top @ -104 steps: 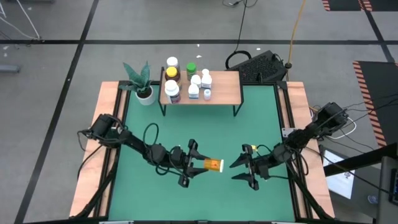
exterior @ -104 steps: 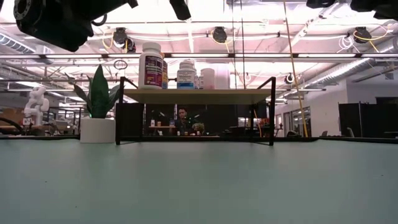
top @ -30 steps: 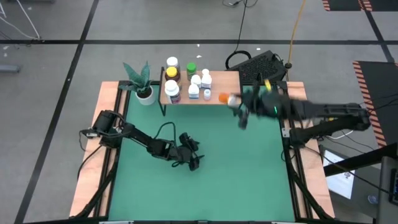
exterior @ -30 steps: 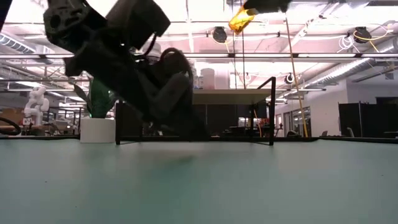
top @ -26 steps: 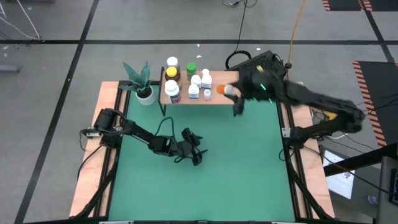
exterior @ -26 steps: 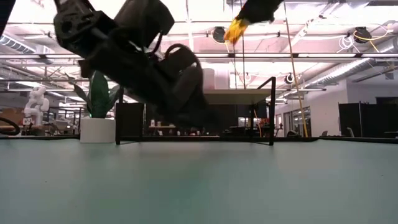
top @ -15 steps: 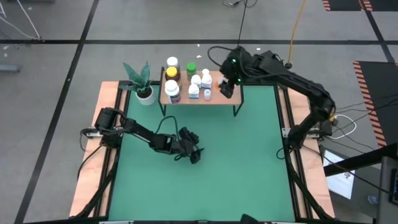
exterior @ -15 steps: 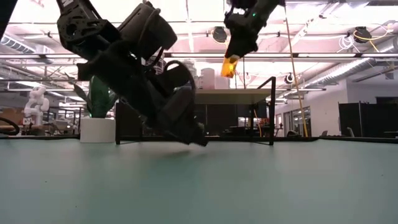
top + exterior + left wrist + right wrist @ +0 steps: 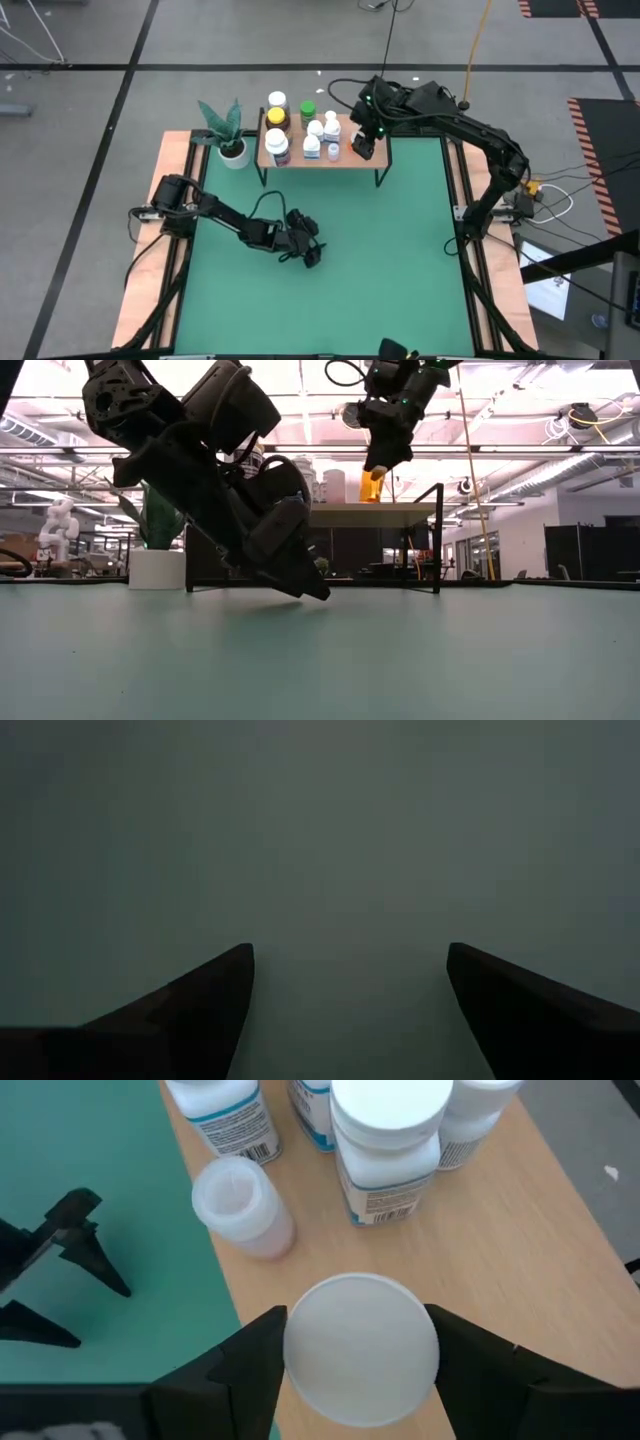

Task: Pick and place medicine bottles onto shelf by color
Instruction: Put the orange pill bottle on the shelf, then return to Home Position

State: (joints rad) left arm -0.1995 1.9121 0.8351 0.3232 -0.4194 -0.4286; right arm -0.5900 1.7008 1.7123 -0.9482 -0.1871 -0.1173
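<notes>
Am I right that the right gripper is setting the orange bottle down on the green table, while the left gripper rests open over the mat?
Not quite: the right gripper holds the orange bottle over the shelf, not the green table, as the high view shows. The left gripper is indeed open over the mat.

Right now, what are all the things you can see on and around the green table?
Shelf: one, light wood on black legs, at the table's far edge.
Medicine bottles: about eight on the shelf, mostly white, one with a yellow cap, one green.
Orange bottle: one, white cap, on the shelf's right part, between the right gripper's fingers.
Plant: one, green in a white pot, left of the shelf.
Left gripper: open, empty, low over mid-table.
Right gripper: above the shelf, around the orange bottle.
</notes>
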